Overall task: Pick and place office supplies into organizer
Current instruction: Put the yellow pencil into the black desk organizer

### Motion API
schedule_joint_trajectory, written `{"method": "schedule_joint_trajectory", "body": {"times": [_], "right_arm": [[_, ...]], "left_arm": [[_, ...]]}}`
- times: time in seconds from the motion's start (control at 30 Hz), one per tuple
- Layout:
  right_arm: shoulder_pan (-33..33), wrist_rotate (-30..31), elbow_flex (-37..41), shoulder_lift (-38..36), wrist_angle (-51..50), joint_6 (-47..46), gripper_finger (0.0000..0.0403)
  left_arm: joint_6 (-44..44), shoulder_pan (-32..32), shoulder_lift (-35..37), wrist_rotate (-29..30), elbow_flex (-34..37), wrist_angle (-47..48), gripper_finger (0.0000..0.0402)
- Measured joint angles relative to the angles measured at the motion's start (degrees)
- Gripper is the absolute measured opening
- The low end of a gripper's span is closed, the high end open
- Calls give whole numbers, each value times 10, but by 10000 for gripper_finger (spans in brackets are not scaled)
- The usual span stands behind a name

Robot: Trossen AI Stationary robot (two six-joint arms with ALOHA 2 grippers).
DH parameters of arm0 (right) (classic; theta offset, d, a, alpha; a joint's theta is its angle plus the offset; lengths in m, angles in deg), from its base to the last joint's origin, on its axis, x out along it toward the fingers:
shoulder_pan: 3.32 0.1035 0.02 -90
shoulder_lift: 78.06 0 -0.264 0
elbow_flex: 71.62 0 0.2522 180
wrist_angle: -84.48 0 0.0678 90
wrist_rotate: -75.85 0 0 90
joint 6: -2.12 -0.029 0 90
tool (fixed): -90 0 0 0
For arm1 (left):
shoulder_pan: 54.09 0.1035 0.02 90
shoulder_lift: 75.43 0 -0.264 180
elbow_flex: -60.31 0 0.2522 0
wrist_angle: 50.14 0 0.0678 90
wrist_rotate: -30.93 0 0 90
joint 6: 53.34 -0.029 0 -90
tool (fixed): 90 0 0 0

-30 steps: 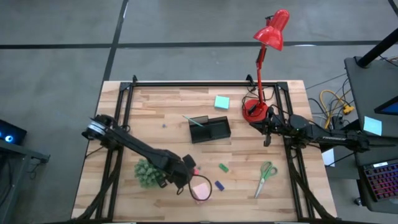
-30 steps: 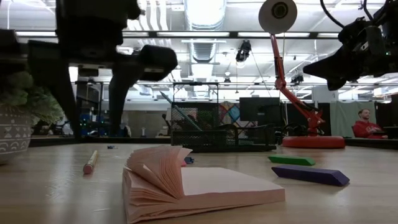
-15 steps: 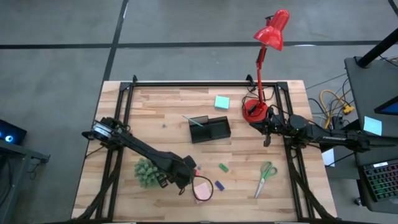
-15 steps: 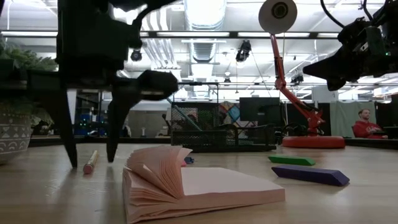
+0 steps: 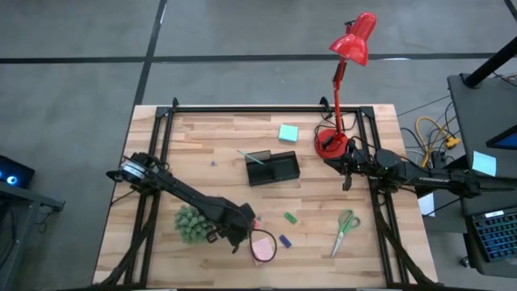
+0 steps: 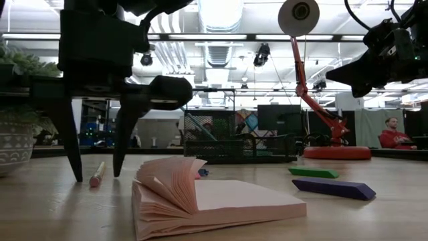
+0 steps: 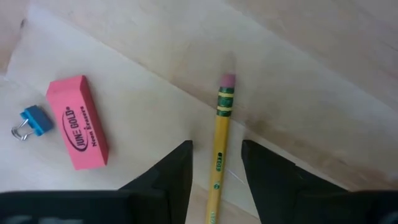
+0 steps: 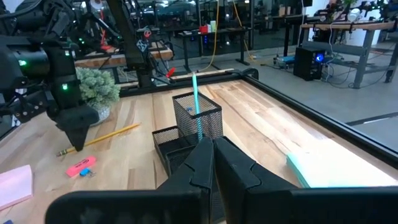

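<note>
Left gripper (image 7: pixel 215 163) down over yellow pencil (image 7: pixel 220 149), jaws parted astride its shaft, not clamped. Pink eraser (image 7: pixel 77 122) just beside pencil. Organizer (image 5: pixel 272 167) well beyond pencil. Right gripper (image 5: pixel 346 182) closed, empty, farther still, beside lamp base (image 5: pixel 330 144).

A robotics lab or workshop: a pale wooden-plank desk (image 5: pixel 210 145) stands on a grey concrete floor (image 5: pixel 242 48), with long rows of ceiling strip lights (image 6: pixel 221 37), black metal-framed workbenches (image 8: pixel 186 43), bundled yellow cables (image 5: pixel 432 133) and a seated person (image 6: pixel 390 134) behind.
</note>
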State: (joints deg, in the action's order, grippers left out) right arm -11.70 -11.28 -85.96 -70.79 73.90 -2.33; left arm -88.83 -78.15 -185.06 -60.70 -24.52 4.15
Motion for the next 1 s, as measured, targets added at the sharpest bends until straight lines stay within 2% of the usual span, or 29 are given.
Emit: {"method": "schedule_joint_trajectory", "body": {"times": [0.57, 1.0], "right_arm": [[0, 0, 0, 0, 0, 2, 9], [0, 0, 0, 0, 1, 6, 9]], "left_arm": [[-13, 13, -2, -42, 2, -21, 9], [-14, 14, -16, -44, -2, -27, 2]]}}
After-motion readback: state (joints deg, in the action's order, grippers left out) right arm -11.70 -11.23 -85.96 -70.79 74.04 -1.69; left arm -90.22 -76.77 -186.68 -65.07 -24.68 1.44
